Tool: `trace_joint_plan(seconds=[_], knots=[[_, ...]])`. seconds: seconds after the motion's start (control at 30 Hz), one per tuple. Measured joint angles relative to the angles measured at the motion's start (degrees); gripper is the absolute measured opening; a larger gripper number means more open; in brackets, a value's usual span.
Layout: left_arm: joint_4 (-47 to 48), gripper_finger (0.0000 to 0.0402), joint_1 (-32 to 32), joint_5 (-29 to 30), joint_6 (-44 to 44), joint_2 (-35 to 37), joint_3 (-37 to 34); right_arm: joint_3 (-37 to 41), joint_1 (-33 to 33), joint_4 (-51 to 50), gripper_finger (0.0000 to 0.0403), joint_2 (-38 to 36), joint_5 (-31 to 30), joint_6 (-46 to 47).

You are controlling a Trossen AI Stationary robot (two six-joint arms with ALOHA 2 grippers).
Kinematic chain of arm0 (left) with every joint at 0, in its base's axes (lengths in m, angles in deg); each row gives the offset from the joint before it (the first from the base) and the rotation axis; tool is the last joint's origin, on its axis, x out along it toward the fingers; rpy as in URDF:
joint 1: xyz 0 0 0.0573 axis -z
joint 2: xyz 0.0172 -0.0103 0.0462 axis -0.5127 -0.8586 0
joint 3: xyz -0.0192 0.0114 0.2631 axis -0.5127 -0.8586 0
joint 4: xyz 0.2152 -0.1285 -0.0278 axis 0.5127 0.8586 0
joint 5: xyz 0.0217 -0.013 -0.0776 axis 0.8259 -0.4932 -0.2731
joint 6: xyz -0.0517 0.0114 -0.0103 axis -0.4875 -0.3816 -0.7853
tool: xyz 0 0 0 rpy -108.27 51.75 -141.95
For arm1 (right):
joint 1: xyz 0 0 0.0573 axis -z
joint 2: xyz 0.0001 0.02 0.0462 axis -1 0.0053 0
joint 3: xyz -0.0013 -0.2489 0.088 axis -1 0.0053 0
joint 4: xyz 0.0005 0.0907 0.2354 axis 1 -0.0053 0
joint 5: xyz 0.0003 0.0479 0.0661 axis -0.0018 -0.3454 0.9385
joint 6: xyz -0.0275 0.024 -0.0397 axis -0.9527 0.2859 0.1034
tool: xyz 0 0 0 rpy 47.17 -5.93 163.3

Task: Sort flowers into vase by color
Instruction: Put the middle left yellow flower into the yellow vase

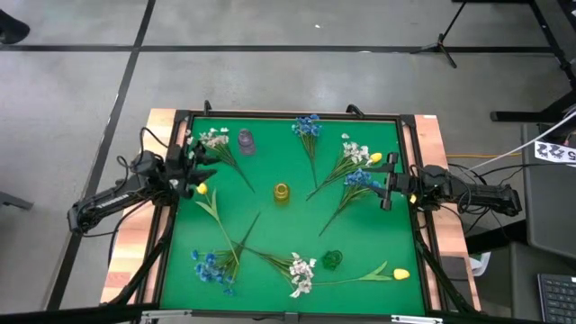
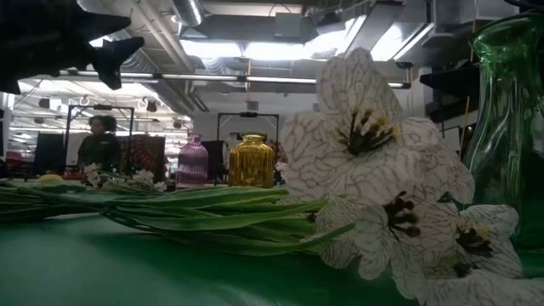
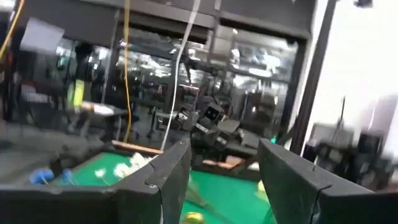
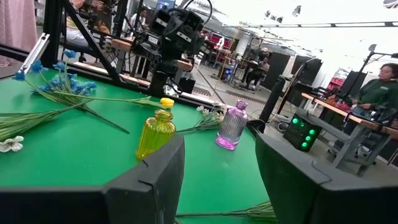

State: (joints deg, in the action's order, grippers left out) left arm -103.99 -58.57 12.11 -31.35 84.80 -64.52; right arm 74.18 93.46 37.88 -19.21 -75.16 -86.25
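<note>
Wrist views, left gripper [image 3: 224, 180] and right gripper [image 4: 219, 180] agape, empty

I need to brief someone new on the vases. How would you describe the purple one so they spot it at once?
Start at the green table mat seen from above and go to its far edge, on the left arm's side. There the purple vase stands upright, just beside a white flower sprig. It is the only purple, ribbed glass vase; the yellow vase stands mid-mat and the green vase near the front edge.
</note>
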Motion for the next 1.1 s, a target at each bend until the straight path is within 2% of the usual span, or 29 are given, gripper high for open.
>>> trace_joint_plan(seconds=[0.13, 0.3, 0.5, 0.67, 0.83, 0.97, 1.1], knots=[[1.2, 0.0182, 0.0, 7.0, -12.1, -0.2, 0.5, 0.0, 0.0, 0.0, 0.0198, 0.0, -1.4, 0.0], [12.4, 0.0182, 2.5, 4.7, -21.0, -2.0, 2.2, 0.0, 0.0, 0.0, 0.0198, 0.0, -4.8, -0.2], [12.8, 0.0182, 10.2, 5.4, -19.4, -8.6, 8.3, 0.0, 0.0, 0.2, 0.0198, 0.0, -7.0, -0.2], [17.5, 0.0182, 15.3, 12.0, -15.7, -18.3, 17.6, 0.0, 0.0, 0.2, 0.0198, 0.0, -7.0, -0.2], [34.9, 0.0182, 18.6, 19.0, -20.4, -31.3, 27.7, 0.0, 0.0, 0.2, 0.0198, 0.0, -7.0, -0.2], [47.6, 0.0182, 21.3, 19.0, -21.8, -41.5, 32.6, 0.0, 0.0, 0.2, 0.0198, 0.0, -7.0, -0.3], [50.4, 0.0182, 25.3, 18.9, -20.0, -50.3, 34.8, 0.0, 0.0, 0.2, 0.0198, 0.0, -7.0, -0.3]])
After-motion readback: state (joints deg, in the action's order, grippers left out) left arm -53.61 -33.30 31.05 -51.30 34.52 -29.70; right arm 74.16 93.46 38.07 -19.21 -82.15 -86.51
